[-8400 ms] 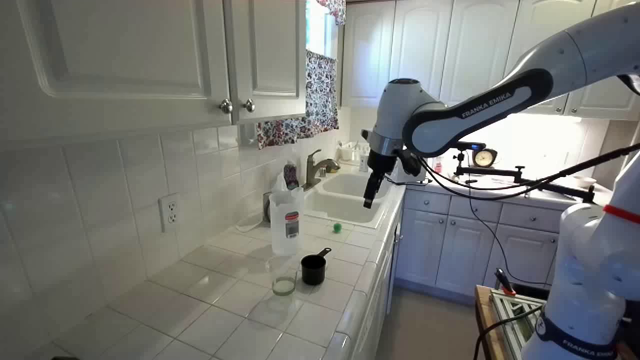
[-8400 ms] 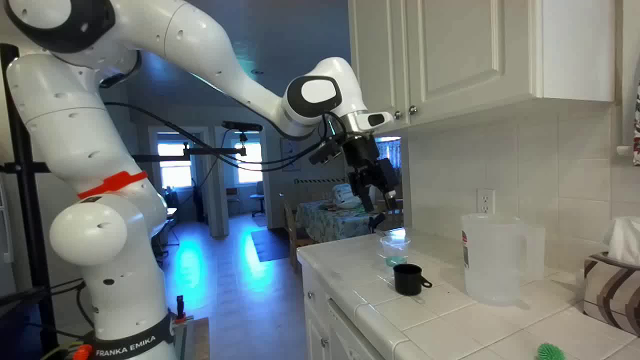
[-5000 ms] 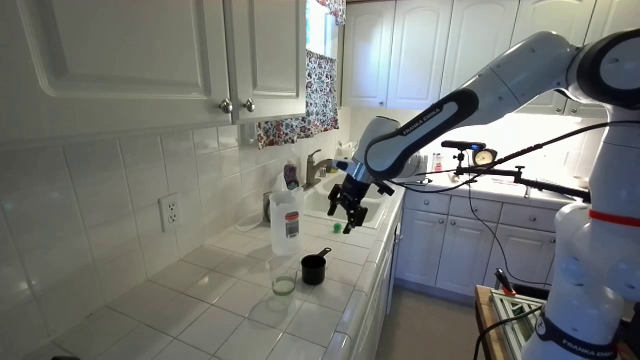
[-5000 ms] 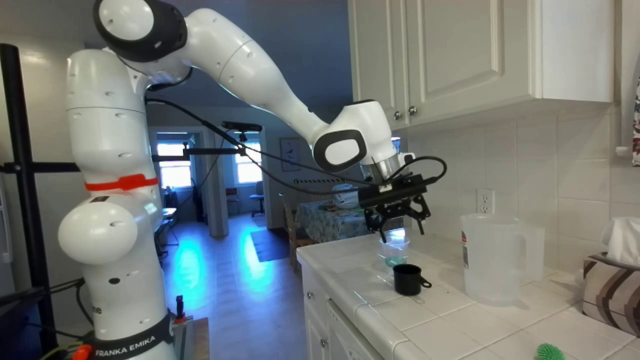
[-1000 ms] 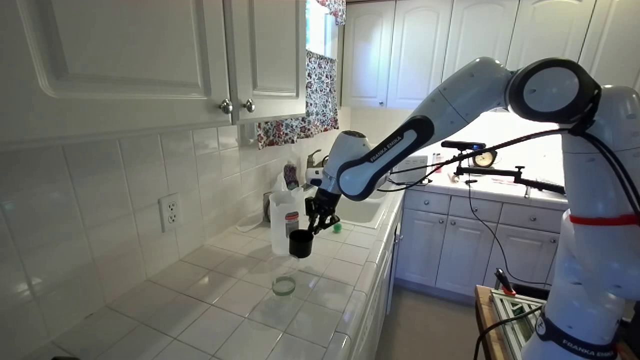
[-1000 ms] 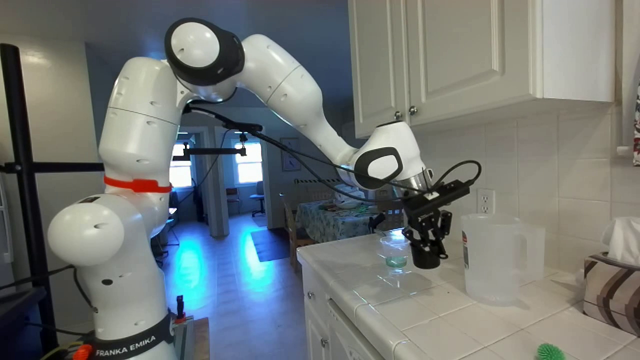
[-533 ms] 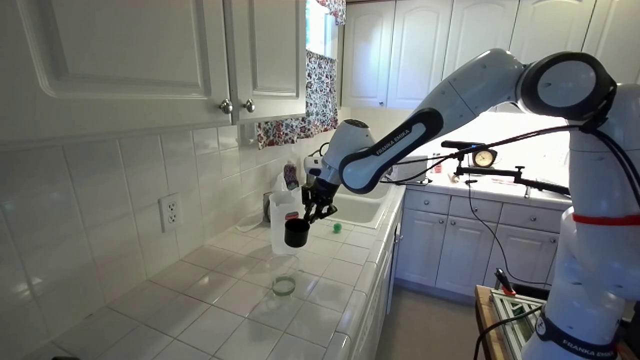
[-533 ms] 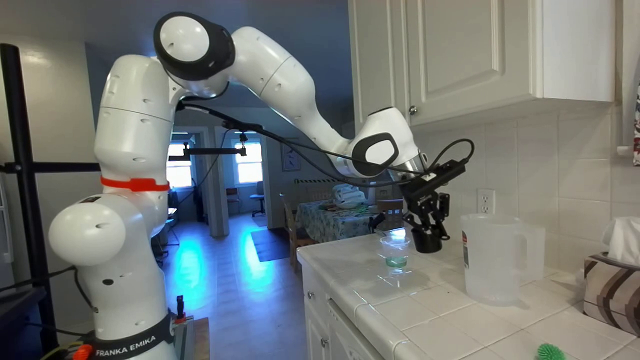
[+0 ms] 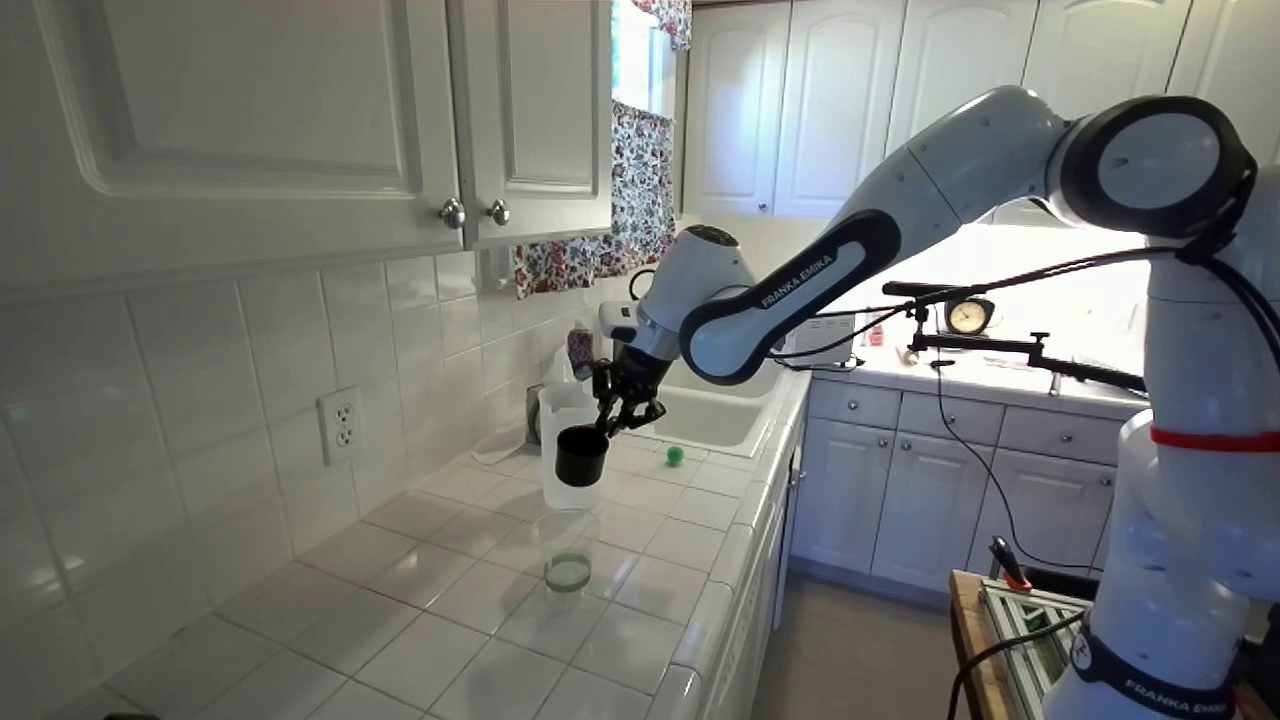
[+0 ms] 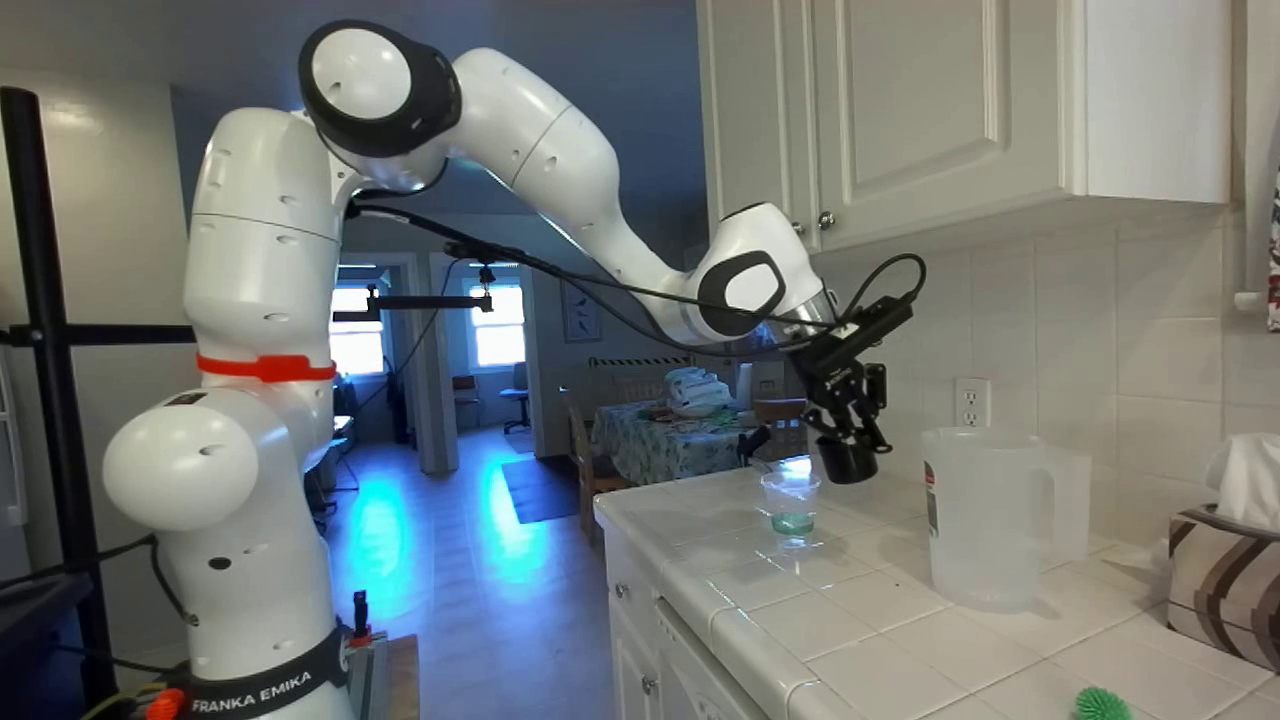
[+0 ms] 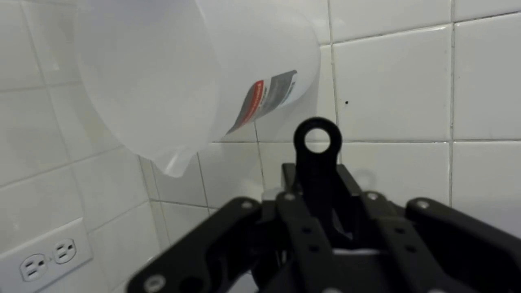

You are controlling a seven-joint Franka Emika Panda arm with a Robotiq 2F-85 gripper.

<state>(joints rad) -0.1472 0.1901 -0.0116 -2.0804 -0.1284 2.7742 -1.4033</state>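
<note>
A black measuring cup (image 9: 581,458) hangs in the air above the tiled counter in both exterior views, tilted slightly. My gripper (image 9: 607,425) is shut on its handle; in the wrist view the ringed end of the handle (image 11: 317,162) sticks out between the fingertips. The cup's bowl is hidden there, and its inside is too dark to read. A clear cup with a greenish bottom (image 10: 791,522) stands on the counter, lower than the black cup. Close by is a translucent pitcher (image 10: 980,540) with a red and grey label, its spout and side filling the wrist view's upper left.
A green spiky ball (image 9: 675,456) lies on the counter near the sink (image 9: 710,420). Beside the pitcher stands a tissue box (image 10: 1225,600). White upper cabinets (image 10: 920,110) overhang the counter, and the tiled wall with an outlet (image 9: 342,425) runs behind it.
Several seconds ago the black cup stood on the counter below my open gripper. Since then it has been gripped by the handle and lifted; over the last second it has risen further.
</note>
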